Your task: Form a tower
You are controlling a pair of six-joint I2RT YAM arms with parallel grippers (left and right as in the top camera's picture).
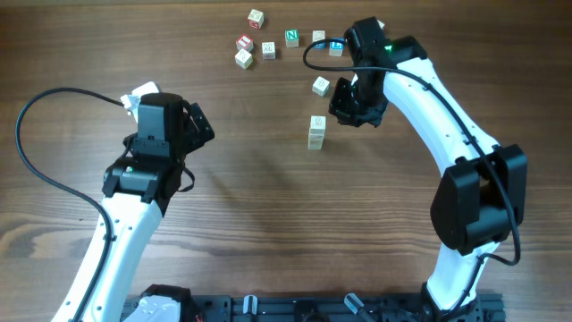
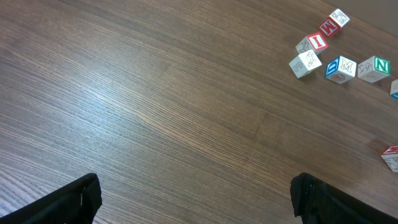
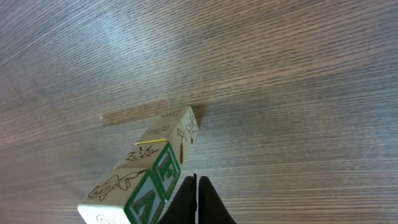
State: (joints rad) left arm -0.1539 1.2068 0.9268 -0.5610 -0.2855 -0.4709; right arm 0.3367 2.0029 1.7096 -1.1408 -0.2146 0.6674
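- Tower (image 1: pixel 315 131) is standing on the bare desk (image 1: pixel 268 224), single file. From the right wrist view I'm counting about four cubes, a green letter on the uppermost one; the exact count is hard to tell.
- Right end effector (image 3: pixel 197 186) is hanging just beside the tower with its fingers pressed together and nothing between them. I'm reading it as empty.
- Left end effector (image 2: pixel 194 198) is hovering well apart from the tower, fingers spread wide, only desk beneath it.
- Nearest loose cube (image 1: pixel 321 86) is lying near the tower on its far side, close to the right end effector. The cluster of loose cubes (image 1: pixel 268 40) is sitting farther beyond.

Risks I'm watching:
- The closed fingers are sitting very close to the tower's side. Any sideways drift or wrist roll toward it could be enough to topple a stack this narrow.
- Reaching for the nearest loose cube means moving away past the tower. I'm judging a straight lift first to be safer than a sweep.
- The cube edges are looking not quite flush in the right wrist view, so a heavy or off-centre placement could be tipping it.
- Bringing the left arm in alongside the right would be crowding the tower.
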